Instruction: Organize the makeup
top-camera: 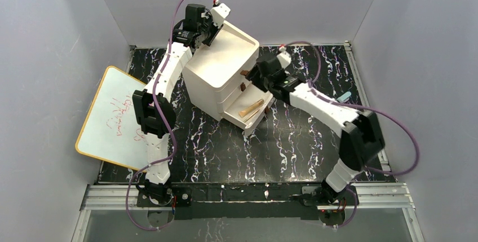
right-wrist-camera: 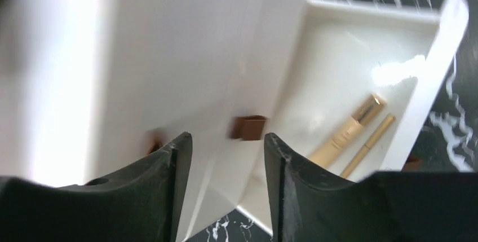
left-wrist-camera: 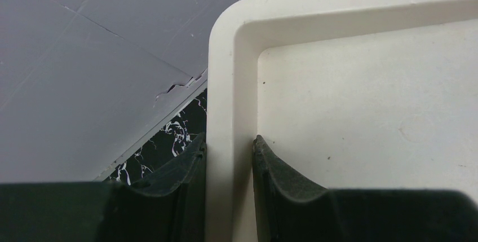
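Note:
The white three-drawer box [top-camera: 211, 75] stands at the table's back middle. Its bottom drawer [top-camera: 256, 119] is pulled out and holds two thin tan sticks [top-camera: 251, 108], also seen in the right wrist view [right-wrist-camera: 352, 132]. My left gripper [top-camera: 216, 23] is shut on the box's raised top rim [left-wrist-camera: 228, 112], one finger inside and one outside. My right gripper [top-camera: 252, 75] is open and empty in front of the drawer fronts, close to a brown handle [right-wrist-camera: 248, 127]. The compact, powder disc, sponge and pad are out of view.
A whiteboard with an orange edge [top-camera: 113, 119] leans off the table's left side. A small light-blue object [top-camera: 344, 96] lies at the right. Grey walls close in the black marbled table [top-camera: 293, 146].

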Robot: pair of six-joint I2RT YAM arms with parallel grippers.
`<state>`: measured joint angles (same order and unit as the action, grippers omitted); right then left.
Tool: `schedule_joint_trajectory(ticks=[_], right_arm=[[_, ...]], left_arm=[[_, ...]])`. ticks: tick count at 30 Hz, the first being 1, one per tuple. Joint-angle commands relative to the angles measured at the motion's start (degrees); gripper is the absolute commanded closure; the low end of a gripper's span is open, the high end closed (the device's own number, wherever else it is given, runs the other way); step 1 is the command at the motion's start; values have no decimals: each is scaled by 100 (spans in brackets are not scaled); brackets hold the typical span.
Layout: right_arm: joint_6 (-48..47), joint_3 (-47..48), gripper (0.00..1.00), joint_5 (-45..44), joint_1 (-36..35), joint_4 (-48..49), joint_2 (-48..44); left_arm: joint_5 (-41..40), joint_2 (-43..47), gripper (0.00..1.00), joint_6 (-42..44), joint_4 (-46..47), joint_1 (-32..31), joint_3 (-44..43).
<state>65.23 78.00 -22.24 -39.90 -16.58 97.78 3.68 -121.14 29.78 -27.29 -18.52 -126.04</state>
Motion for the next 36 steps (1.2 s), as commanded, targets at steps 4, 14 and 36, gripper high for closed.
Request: schedule_joint_trajectory(ticks=[4,14,36], right_arm=[[-4043,-473,11,935,-11,1508,-1787],[-6986,-1602,1,1042,17,-192,-2080],[-7270,-3581,1,2793,575,2803,-1254]], left_arm=[[24,-362,100,418,-1384,-408,394],[15,-325,100,421,-1384,-406,405],[7,-270,100,458,-1376,-415,448]])
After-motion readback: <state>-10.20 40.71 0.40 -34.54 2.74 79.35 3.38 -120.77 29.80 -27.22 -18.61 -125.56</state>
